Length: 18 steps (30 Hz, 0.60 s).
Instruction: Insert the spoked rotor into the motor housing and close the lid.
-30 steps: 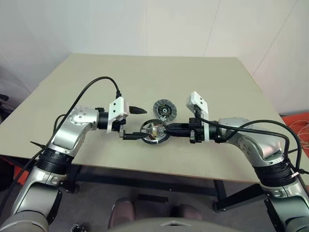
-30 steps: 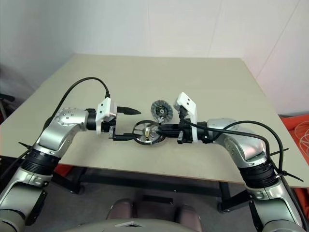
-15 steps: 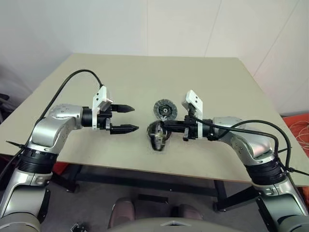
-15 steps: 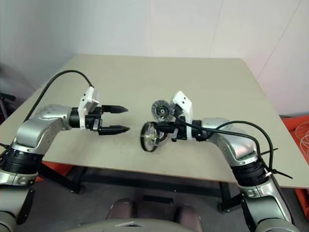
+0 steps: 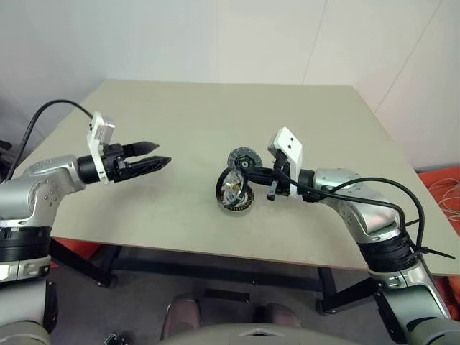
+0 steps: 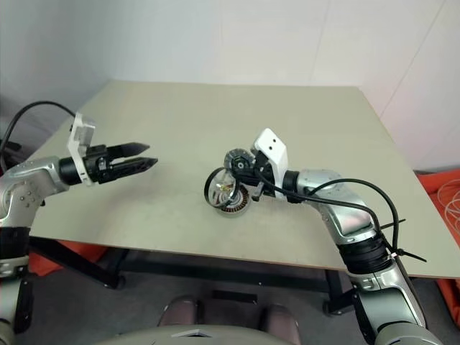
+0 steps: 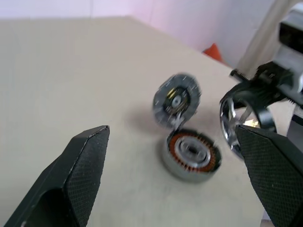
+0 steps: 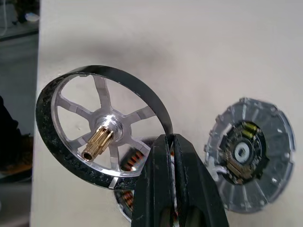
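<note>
Table (image 5: pixel 302 129) first: wide beige top, parts clustered near its middle, arms coming in from either side.

My left gripper (image 5: pixel 152 155) hangs well off to the left, apart from the parts, jaws spread wide w/ nothing between them. I'd say it's parked there to leave the right arm room.

My right gripper (image 8: pixel 170 156) is pinched tight on the black rim of the spoked rotor (image 8: pixel 94 137). Rotor's up off the table, tilted on edge, brass pinion shaft facing my wrist cam. Gripping the rim keeps hub and shaft free, prob why.

Motor housing (image 7: pixel 191 152) sits flat on the table right under/behind the rotor, copper coil ring up, open.

Lid (image 7: pixel 176 98) leans tilted just beyond the housing, touching its far edge. Not closed.

Next, imo: move the rotor away from the housing.
</note>
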Motion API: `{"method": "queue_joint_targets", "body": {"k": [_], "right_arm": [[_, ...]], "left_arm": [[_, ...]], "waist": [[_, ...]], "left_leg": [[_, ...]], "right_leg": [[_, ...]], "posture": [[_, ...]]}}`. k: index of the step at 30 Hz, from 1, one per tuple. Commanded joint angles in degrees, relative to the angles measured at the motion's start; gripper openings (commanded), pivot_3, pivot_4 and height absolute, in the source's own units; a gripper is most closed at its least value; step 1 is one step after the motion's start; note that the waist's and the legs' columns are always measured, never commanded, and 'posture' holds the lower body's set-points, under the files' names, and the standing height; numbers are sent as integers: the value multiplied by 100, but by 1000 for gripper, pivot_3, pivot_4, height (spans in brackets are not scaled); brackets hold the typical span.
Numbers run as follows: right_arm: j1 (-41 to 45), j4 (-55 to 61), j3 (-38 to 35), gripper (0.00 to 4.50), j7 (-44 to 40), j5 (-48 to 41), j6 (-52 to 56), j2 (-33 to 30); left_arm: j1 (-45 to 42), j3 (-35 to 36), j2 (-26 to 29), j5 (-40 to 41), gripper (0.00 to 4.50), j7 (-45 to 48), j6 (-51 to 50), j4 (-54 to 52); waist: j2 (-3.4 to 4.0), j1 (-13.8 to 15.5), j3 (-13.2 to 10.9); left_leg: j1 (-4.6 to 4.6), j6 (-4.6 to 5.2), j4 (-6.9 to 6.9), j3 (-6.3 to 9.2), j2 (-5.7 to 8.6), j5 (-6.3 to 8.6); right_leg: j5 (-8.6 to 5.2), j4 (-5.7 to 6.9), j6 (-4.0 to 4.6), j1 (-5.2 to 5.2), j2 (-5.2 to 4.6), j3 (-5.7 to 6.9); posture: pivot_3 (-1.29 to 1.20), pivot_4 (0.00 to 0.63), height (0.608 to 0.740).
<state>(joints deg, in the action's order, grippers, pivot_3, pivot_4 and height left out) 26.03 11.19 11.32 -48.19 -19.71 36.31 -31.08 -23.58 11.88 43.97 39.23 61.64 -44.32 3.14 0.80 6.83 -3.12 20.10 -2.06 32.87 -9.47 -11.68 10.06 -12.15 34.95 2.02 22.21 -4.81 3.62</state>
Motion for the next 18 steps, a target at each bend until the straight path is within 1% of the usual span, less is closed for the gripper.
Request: {"method": "queue_joint_targets", "body": {"k": [1, 6, 8, 10, 12, 13, 16, 18], "right_arm": [[14, -109, -8, 28, -340, 219, -337, -405], [-43, -447, -253, 28, -946, 160, -316, -1165], [-14, -622, -319, 28, -1003, 194, -424, -1283], [93, -828, -610, 28, -877, 26, -472, -1143], [222, -995, -996, 28, -688, -294, -350, -851], [226, -1105, -1104, 28, -552, -294, -419, -708], [79, -1240, -1309, 28, -255, -306, -533, -361], [-43, -1272, -1367, 28, -114, -254, -649, -207]], "left_arm": [[110, 160, 56, 55, 4500, -84, 2, -211], [214, 195, -7, 149, 4500, -223, -100, -294], [229, 204, -28, 152, 4500, -253, -85, -295], [215, 262, -111, 194, 4500, -337, -53, -262], [189, 330, -198, 266, 4500, -447, -87, -218], [198, 321, -234, 259, 4500, -462, -70, -214], [244, 304, -318, 263, 4500, -533, -79, -248], [265, 318, -350, 291, 4500, -580, -87, -267]], "waist": [[-7, 19, -1], [-9, 23, -3], [-9, 19, -3], [-9, -1, -3], [-9, -25, -3], [-9, -43, -3], [-12, -76, -1], [-13, -77, -1]], "left_leg": [[0, 1, 0, 0, 0, 0], [-2, 21, 10, 1, 1, 12], [-4, 21, 11, 1, -2, 12], [-6, 21, 11, 0, -5, 12], [-7, 20, 13, -2, -9, 12], [-4, 19, 16, -2, -11, 11], [-3, 18, 16, -2, -13, 10], [-2, 19, 15, -2, -12, 11]], "right_leg": [[0, 0, 0, -1, 0, 0], [0, -1, -1, -10, -1, 0], [0, -1, -1, -10, 0, 0], [0, 0, -1, -8, 2, 0], [1, 0, 2, -7, 7, -1], [3, 1, 5, -3, 12, 0], [6, 1, 11, -4, 19, 0], [20, 0, 36, -5, 19, 0]], "posture": [[0, 0, 740], [0, 0, 740], [0, 0, 740], [0, 0, 740], [0, 0, 740], [0, 0, 740], [0, 0, 740], [0, 0, 740]]}}
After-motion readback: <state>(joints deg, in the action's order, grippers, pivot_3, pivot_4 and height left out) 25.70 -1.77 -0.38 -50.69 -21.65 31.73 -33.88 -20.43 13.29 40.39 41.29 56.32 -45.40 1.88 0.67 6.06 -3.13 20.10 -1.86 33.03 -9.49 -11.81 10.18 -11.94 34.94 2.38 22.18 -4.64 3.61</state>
